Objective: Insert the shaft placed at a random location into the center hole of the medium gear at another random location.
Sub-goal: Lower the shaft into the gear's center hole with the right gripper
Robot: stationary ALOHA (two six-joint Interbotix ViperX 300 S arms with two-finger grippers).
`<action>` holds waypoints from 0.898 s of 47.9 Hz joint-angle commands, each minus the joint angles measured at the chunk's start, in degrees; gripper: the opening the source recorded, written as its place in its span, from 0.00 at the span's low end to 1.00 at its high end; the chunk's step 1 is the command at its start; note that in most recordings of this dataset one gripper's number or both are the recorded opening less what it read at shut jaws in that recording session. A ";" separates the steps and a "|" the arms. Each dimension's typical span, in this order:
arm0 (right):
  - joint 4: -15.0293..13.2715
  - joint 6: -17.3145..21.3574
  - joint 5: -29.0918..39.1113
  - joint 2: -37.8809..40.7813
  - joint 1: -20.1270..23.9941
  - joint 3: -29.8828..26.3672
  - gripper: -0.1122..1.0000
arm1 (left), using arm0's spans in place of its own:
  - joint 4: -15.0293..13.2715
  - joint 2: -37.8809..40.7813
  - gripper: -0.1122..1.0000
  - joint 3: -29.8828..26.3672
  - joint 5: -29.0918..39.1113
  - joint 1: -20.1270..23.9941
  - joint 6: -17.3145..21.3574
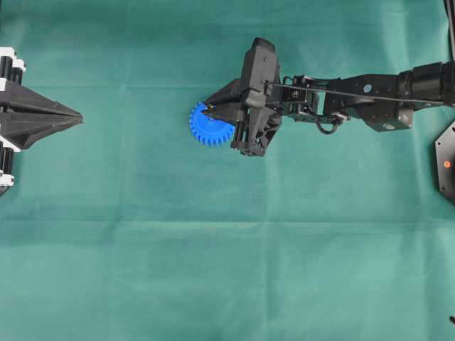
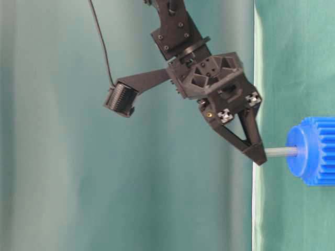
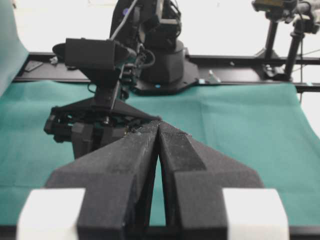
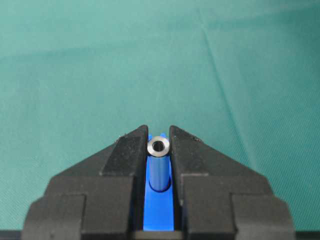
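The black right claw (image 2: 255, 151) grips one end of the short silvery metal shaft (image 2: 281, 151), whose other end meets the bright blue toothed plastic gear's (image 2: 313, 151) hub.

A green cloth (image 1: 213, 270) covers the whole table, with faint fold creases crossing it both ways (one long crease runs side to side below the middle of the overhead view). At the right edge of that view a dark angular plate (image 1: 446, 162) carries a small orange dot. In the left wrist view a black rail (image 3: 235, 75) runs along the far edge of the cloth, and behind it, at the upper right, stand black stands (image 3: 282, 30) against a bright white background. In the table-level view a thin pale strip (image 2: 256, 198) marks the cloth's edge, against a blurred teal backdrop (image 2: 52, 157).
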 commanded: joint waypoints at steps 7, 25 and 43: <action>0.18 0.26 -1.05 0.26 0.00 -0.44 0.22 | 0.18 0.44 0.10 -1.23 -0.26 0.09 -0.09; 0.18 0.44 -1.85 2.72 0.00 -0.62 0.22 | 0.09 0.44 0.10 -1.23 -0.35 0.09 -0.09; 0.18 0.44 -1.41 2.72 0.00 -0.44 0.22 | 0.18 0.44 0.10 -1.23 -0.26 0.09 -0.09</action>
